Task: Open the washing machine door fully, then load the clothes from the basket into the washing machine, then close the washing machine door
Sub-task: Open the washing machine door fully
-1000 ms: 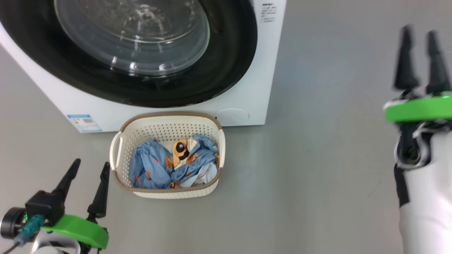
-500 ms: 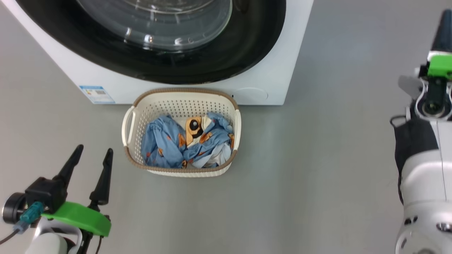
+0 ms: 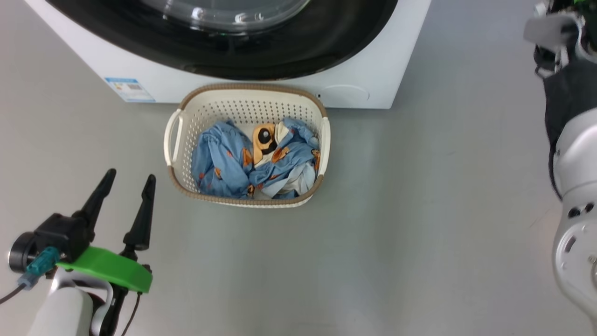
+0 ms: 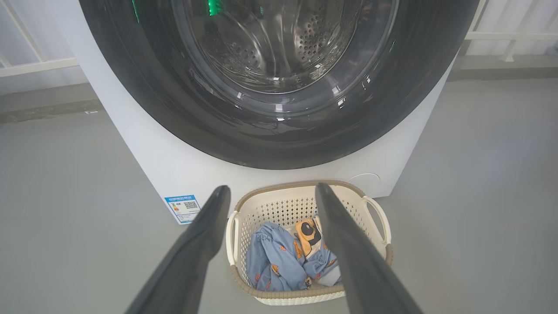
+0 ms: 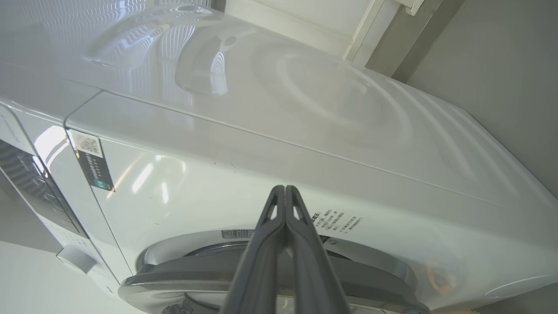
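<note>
Washing machine door (image 4: 279,144), large and round, wide glossy black rim around a bulging clear glass centre: slightly ajar on the big white front-loading washing machine (image 3: 396,46), as a second ago. Perforated steel drum (image 4: 279,43) seen through the glass in the left wrist view.

Small cream perforated plastic basket (image 3: 242,109) with brown woven-look rim and two side handles: on the grey floor (image 3: 419,233), just in front of the machine's lower panel, below the door. Filled with the soft light-blue, orange-printed clothes (image 3: 224,163), orange-and-black cartoon patch uppermost. Nothing lifted out yet.

Head view shifted since the earlier frames, by the camera's own move: basket and machine higher in the picture, less of the door showing. No move of basket or clothes themselves.

Left gripper (image 3: 130,175), two long dark fingers: low and to the left of the basket, apart from it, fingers spread wide, holding nothing, unchanged.

Right gripper (image 5: 284,188): fingers apart a second ago, now pressed tip to tip, clamped on nothing. Held up before the machine's white front, tips pointing just beside the door's right-hand rim; contact not evident. Pale right forearm (image 3: 573,154) up the right edge of the head view, higher than before.
</note>
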